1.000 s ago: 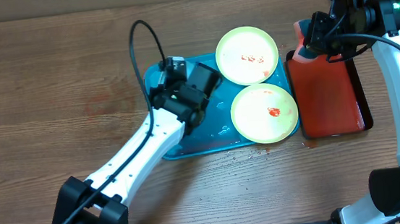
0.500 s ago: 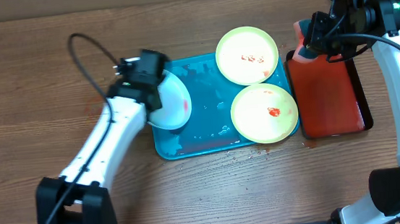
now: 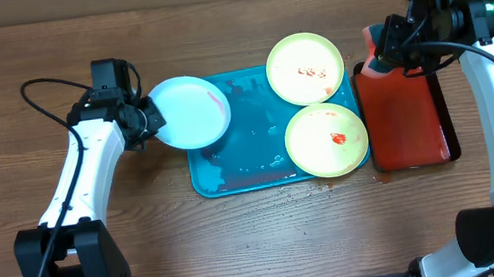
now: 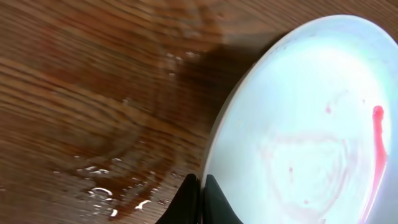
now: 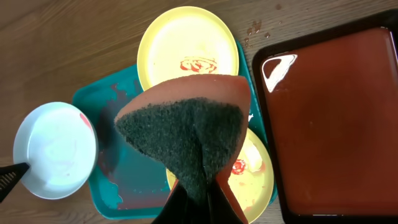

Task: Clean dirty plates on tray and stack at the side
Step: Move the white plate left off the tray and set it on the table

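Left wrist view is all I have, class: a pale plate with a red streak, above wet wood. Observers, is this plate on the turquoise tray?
Observer: No. Overhead, the pale blue plate hangs above the left edge of the tray, and the left gripper pinches its left rim.
Operator: What sits on the tray?
Observer: The far yellow-green plate and the near yellow-green plate, both smeared red, on its right side.
Operator: And the other arm?
Observer: The right gripper is shut on a sponge, above the far end of the red tray.
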`<state>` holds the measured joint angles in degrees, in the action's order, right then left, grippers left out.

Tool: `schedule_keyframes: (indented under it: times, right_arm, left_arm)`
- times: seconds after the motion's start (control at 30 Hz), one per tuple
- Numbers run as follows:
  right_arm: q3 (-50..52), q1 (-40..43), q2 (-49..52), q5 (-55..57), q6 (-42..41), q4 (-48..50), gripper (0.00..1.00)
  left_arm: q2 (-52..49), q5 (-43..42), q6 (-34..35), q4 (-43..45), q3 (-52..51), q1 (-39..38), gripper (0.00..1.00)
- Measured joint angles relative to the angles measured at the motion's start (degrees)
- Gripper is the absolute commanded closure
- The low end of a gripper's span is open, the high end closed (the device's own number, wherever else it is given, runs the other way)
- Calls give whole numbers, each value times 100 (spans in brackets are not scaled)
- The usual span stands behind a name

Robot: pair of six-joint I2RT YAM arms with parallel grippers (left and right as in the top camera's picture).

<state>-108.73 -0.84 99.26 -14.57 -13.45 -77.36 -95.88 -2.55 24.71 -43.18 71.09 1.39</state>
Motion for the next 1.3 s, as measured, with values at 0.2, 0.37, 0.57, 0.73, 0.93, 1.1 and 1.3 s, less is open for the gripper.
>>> schedule_keyframes:
  times: [0.2,0.37,0.57,0.73,0.93,1.1,1.3]
  right_arm:
    - [0,0,0,0,-2,2,96]
    - [-2,0,0,0,-2,-2,96]
    - [0,0,0,0,0,2,96]
    - [0,0,0,0,-2,-2,96]
    - [0,0,0,0,0,0,96]
    - [0,0,0,0,2,-2,96]
    - [0,0,0,0,2,-20,96]
  left_arm:
    - [0,-157,-24,-4,0,98,96]
    - [114,223,260,-87,0,166,96]
    - [262,1102,1154,-188,4,166,96]
    - [262,1705,1943,-306,4,166,96]
    - [262,2260,2905,-299,-214,166,96]
    - [262,2645,3851,-131,-787,166,96]
    - [262,2885,4647,588,-1526,166,96]
